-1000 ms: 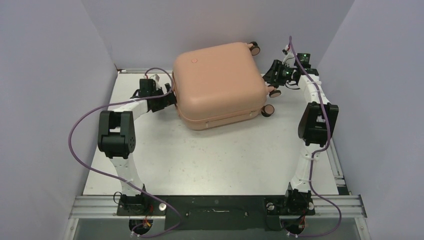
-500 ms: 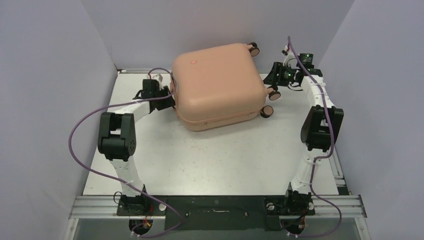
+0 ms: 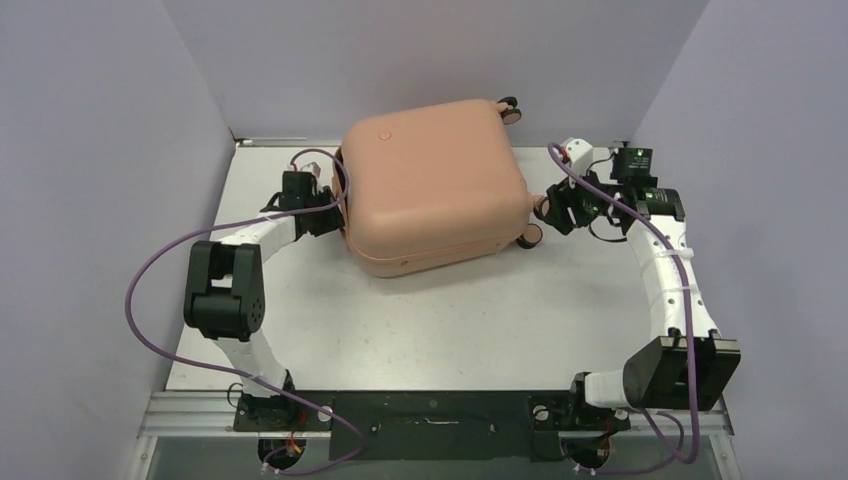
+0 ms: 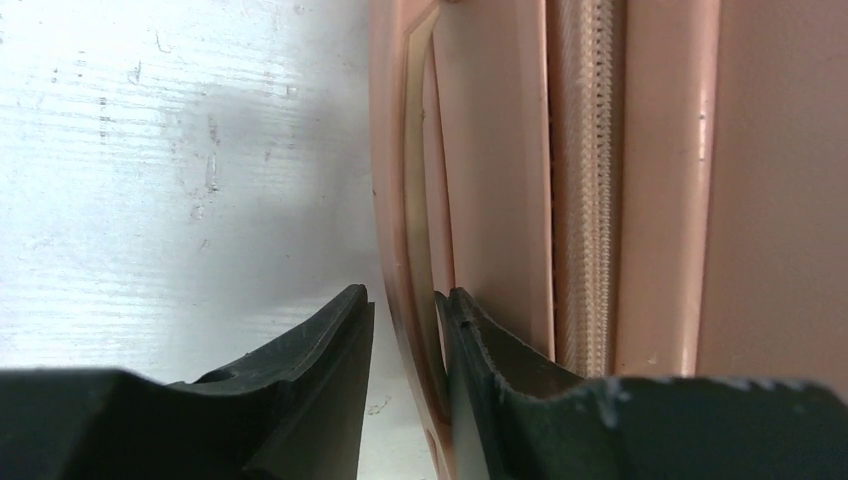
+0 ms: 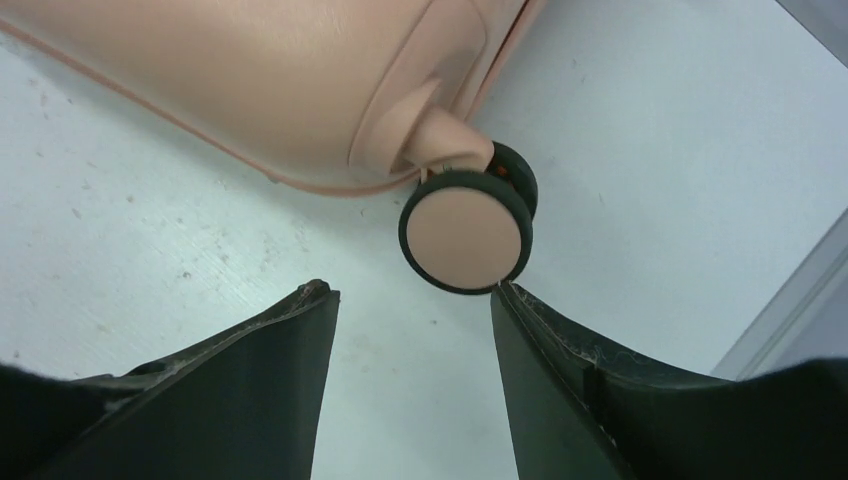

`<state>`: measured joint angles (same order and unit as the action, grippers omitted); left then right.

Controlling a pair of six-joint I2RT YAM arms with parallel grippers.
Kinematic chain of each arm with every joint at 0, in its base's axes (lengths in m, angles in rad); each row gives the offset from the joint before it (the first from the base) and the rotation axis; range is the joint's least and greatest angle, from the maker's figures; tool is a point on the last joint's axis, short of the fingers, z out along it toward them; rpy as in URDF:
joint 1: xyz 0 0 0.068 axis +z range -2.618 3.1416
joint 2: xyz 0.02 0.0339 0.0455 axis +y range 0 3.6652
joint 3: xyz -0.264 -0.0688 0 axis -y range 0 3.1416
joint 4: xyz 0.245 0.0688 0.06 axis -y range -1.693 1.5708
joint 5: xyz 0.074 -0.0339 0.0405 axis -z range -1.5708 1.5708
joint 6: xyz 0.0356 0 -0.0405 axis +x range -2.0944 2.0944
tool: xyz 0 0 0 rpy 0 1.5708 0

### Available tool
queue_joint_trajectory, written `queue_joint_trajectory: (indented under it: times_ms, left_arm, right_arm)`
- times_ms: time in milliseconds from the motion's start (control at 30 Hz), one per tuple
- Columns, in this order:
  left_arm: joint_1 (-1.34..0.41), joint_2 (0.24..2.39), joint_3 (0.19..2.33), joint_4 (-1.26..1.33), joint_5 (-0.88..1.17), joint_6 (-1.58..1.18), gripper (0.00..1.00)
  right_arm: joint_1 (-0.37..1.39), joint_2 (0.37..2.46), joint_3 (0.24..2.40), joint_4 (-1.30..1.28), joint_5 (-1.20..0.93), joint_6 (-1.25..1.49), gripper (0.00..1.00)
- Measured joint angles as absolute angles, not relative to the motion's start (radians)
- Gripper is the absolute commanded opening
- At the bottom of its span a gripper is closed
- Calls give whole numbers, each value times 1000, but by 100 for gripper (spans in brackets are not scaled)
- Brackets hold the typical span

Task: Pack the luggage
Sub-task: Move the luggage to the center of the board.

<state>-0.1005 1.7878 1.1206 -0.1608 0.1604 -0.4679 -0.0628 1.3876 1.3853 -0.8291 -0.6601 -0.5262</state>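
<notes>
The suitcase (image 3: 435, 185) is showing salmon pink throughout, its logo dot (image 3: 384, 134) ringed in red, its zipper (image 4: 597, 180) matching pink. Its caster wheel (image 5: 466, 232) is wearing a pink face within a black rim. The white table (image 3: 450, 310) is carrying grey scuffs. The cables (image 3: 128, 298) are running purple.

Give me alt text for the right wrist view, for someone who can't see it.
The open right gripper points at a pink caster wheel with a black tyre, just beyond its two black fingers. The wheel is fixed to a corner of the salmon-pink luggage, above a white table.
</notes>
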Motion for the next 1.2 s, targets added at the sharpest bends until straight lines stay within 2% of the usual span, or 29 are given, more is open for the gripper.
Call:
queue_joint_trajectory:
  times_ms: [367, 500, 833, 900, 967, 1067, 1200]
  left_arm:
    - [-127, 1605, 905, -81, 142, -531, 14]
    - [-131, 1565, 872, -105, 143, -540, 13]
    - [-137, 1559, 865, -101, 139, -540, 14]
    - [-137, 1553, 857, -99, 139, -541, 20]
    - [-137, 1549, 855, -102, 139, -541, 32]
    - [-137, 1544, 855, -111, 149, -520, 44]
    - [-126, 1516, 855, -145, 169, -490, 47]
  right_arm:
    - [-74, 1385, 1353, -984, -598, -673, 57]
    - [-66, 1452, 1351, -964, -595, -645, 56]
    - [75, 1644, 1364, -713, -464, -454, 56]
    - [76, 1642, 1364, -679, -451, -421, 56]
    - [73, 1642, 1364, -639, -442, -388, 56]
    - [71, 1642, 1364, -592, -430, -355, 57]
    - [54, 1635, 1363, -540, -420, -333, 57]
